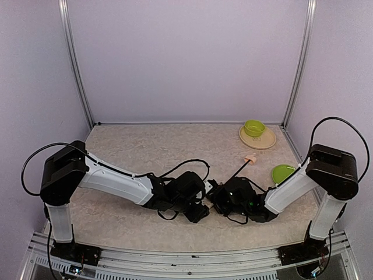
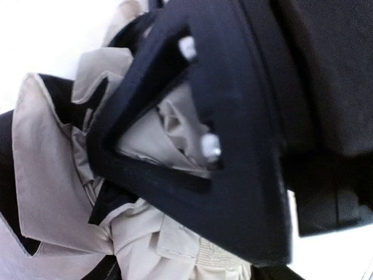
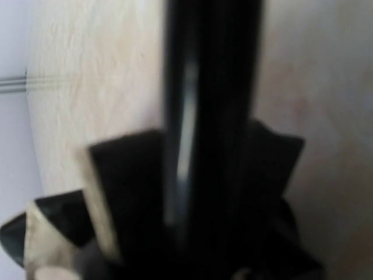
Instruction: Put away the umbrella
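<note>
— Where is the umbrella (image 2: 52, 175)?
— Near edge of the worktop (image 1: 145, 146), between both pincers, with the handle (image 1: 250, 158) pointing away.
— Gripped?
— The left pincer (image 1: 201, 207) is against its cloth and the right pincer (image 1: 224, 201) beside it. Clenched or released, I cannot tell (too close).
— Handling?
— Light, floppy, slippery, I judge. You should take the stiff shaft (image 1: 238, 171).

Cream umbrella (image 2: 49, 175), black lining, bunched fabric, thin black shaft.
</note>
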Robot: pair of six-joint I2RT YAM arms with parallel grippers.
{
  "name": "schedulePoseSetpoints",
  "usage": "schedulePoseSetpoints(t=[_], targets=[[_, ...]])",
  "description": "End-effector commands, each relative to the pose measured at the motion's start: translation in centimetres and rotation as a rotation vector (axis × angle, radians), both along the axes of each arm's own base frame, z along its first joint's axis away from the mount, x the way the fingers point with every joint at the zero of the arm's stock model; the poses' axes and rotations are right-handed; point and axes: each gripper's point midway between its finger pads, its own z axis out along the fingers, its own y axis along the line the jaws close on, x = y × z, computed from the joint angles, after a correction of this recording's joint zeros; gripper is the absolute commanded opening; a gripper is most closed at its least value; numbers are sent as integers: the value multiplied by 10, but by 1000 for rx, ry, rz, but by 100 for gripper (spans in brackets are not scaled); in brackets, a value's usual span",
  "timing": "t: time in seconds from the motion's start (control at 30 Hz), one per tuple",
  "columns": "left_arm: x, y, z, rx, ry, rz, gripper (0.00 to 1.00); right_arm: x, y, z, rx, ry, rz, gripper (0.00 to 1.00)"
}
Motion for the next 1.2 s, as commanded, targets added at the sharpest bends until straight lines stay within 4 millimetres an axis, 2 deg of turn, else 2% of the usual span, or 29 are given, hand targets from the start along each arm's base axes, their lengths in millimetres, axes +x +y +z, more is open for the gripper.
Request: schedulePoseSetpoints(t=[0.0,0.17,0.2,0.3,0.4,0.47,0.53,0.63,0.73,0.8,0.87,0.93,1.03,1.17], targets=[[-65,1,-10,24,145,-218,66,-21,-36,-52,-255,59,106,23],[-84,6,25,-71,125,-332,96,-34,-50,-67,-369,67,320,11],[-90,8,43,-111,115,-366,99,-39,-53,-71,-399,80,377,10],[-95,22,88,-204,58,-400,99,-51,-66,-81,-494,106,533,7],[-71,43,129,-287,-2,-288,93,-60,-81,-84,-591,104,688,3],[-55,60,134,-299,-19,-218,87,-65,-87,-83,-623,91,790,3],[-42,76,117,-250,-8,-166,82,-71,-89,-82,-641,78,898,3],[-23,92,74,-165,108,-35,76,-79,-92,-84,-678,82,1018,3],[-20,92,35,-149,199,28,72,-79,-91,-80,-682,36,1068,3],[-13,92,18,-188,272,85,60,-74,-82,-73,-623,-17,1054,3],[-3,91,9,-220,326,143,48,-70,-76,-69,-563,-39,1021,2],[4,87,4,-225,320,168,44,-66,-65,-65,-506,-82,1008,1],[2,74,-5,-251,380,169,46,-62,-46,-50,-385,-164,974,0],[-8,64,-13,-305,481,172,50,-51,-32,-24,-304,-281,932,0]])
